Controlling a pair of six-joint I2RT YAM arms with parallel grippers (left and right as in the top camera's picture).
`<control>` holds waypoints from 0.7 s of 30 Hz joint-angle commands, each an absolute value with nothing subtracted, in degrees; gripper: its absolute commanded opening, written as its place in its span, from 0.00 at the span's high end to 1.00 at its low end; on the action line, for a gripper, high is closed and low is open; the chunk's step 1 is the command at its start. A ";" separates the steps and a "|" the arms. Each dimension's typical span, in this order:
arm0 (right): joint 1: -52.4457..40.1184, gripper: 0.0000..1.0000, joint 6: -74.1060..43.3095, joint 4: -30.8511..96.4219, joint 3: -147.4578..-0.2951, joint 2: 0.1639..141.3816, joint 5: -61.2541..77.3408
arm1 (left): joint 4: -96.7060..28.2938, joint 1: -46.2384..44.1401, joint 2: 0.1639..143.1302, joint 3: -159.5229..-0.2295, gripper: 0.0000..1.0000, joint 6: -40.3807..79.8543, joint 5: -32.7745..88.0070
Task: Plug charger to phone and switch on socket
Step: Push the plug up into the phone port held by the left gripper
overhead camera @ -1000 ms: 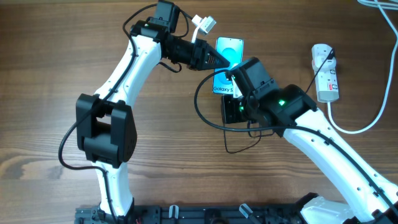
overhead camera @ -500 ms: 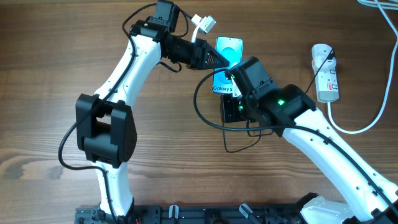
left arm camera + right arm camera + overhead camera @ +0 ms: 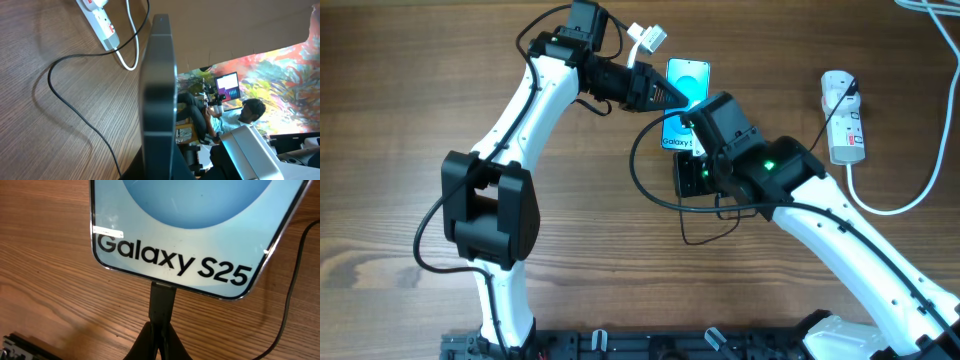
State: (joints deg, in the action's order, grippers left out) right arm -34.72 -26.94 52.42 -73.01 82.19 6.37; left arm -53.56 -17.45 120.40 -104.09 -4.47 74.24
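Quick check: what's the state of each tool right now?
Left tool: closed on the phone.
Right tool: closed on the charger connector, at the phone's bottom edge.

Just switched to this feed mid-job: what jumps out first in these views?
The bright blue phone fills the right wrist view, with its Galaxy S25 lettering along the short edge nearest the camera. The right pincer holds the black charger tip right at the middle of that edge. In the overhead view, the white power strip lies apart at the right of the table.
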 commanded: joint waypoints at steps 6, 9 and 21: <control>-33.87 0.96 -26.74 49.98 -76.71 82.17 -0.67 | -54.94 -18.02 118.50 -104.64 0.96 -5.58 75.57; -33.87 0.96 -26.76 50.00 -77.38 82.17 -1.34 | -54.94 -18.00 118.50 -104.64 0.96 -5.61 75.57; -33.87 0.96 -26.96 49.04 -78.32 82.19 -2.96 | -54.96 -18.00 118.50 -104.64 0.96 -5.58 77.93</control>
State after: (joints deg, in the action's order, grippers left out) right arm -35.07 -26.92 52.53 -74.19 82.41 4.91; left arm -53.49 -17.06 120.40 -104.66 -4.45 74.89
